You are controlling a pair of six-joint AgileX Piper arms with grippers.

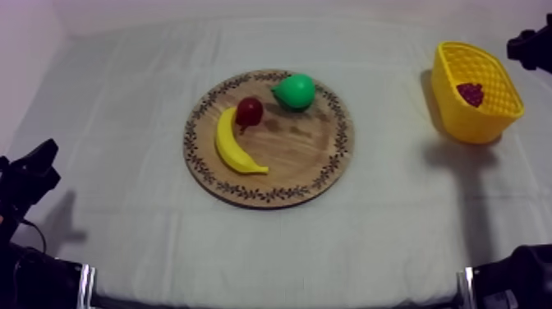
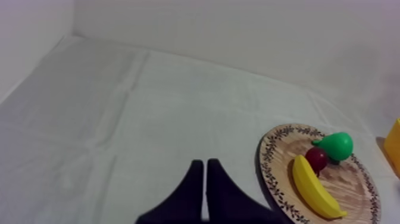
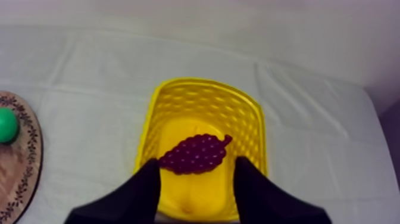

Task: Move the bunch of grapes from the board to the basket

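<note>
Plainly, the bunch of grapes (image 3: 195,154) lies flat on the floor of the yellow basket (image 3: 202,98), well below the raised, tilted right gripper (image 3: 196,161) and ahead of its fingertips; those two black fingers stand wide apart with nothing between them, so that hand holds nothing; the task's placing looks done. The left gripper (image 2: 204,162) has its fingers pressed together as a narrow wedge, empty, with the wooden board (image 2: 351,196) off to its right side.

As to handling, I judge the bunch a light moulded toy, fairly stiff, not fragile; its knobbly surface should give the pads purchase rather than slip. It tapers toward one end and carries a small stem at the other; both look too thin for a sure hold. The broad middle, pinched across its short width, seems the best place; lying flat so low inside the basket walls, it would need a straight descent from above.
</note>
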